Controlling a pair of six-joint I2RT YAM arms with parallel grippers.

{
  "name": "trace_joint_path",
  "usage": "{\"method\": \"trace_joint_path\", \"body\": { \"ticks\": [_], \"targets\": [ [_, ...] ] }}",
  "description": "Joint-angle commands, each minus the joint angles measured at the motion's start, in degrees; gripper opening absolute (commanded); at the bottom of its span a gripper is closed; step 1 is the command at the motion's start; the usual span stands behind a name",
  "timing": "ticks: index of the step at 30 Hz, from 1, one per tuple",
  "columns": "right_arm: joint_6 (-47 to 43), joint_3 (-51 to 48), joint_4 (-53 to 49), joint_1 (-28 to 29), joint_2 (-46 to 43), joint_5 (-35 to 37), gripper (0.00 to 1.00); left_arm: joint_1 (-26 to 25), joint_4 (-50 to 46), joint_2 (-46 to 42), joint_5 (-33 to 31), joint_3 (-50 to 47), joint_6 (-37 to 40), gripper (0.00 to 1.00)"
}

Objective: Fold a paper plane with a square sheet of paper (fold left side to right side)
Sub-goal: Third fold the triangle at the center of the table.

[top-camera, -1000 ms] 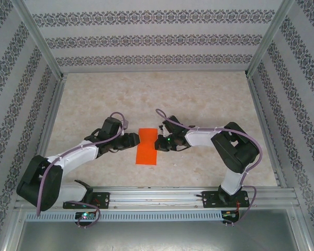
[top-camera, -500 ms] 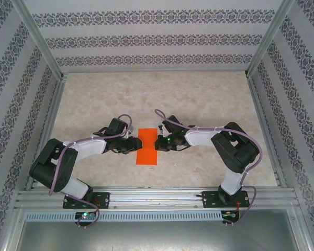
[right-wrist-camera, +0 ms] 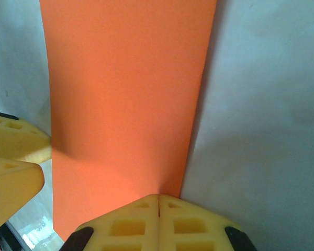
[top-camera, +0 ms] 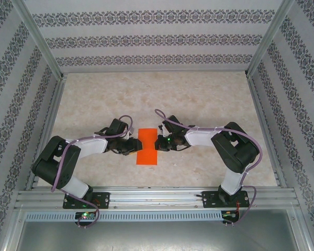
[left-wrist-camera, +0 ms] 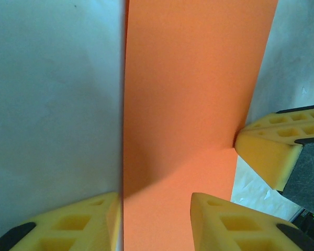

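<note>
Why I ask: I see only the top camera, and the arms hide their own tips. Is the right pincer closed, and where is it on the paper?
Observer: In its wrist view the right pincer is shut, jaws pressed together, with its tip at one long edge of the paper.
Operator: And the left one?
Observer: The left pincer is open. It straddles the opposite long edge, one jaw beside the paper and the other over it.
Operator: Any stray creases on top?
Observer: None visible up close. The exposed orange surface looks smooth and unmarked.
</note>
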Motion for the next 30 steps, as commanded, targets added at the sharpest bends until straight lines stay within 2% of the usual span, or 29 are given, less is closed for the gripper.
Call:
{"method": "trace_joint_path", "body": {
  "ticks": [1, 11, 17, 25, 30],
  "targets": [
    [-1.25, -0.32, -4.64, -1.08, 1.74, 3.24, 0.00, -0.74, -0.07, 1.42, 2.52, 0.62, 0.63, 0.40],
    [-1.16, -0.58, -4.36, -1.02, 1.69, 3.10, 0.00, -0.80, 7.02, -0.41, 5.58, -1.01, -3.47, 0.38],
    [-1.16, -0.53, -4.36, -1.08, 1.61, 3.06, 0.00, -0.74, 5.47, -1.37, 3.50, -0.97, -3.18, 0.40],
    [-1.26, -0.58, -4.38, -1.07, 1.51, 3.29, 0.00, -0.74, -2.08, -2.67, -1.11, -1.31, -3.54, 0.41],
    [-1.34, -0.58, -4.32, -1.05, 1.61, 3.23, 0.00, -0.76, -0.74, -1.69, -0.03, -2.37, -5.69, 0.40]
  ]
}}
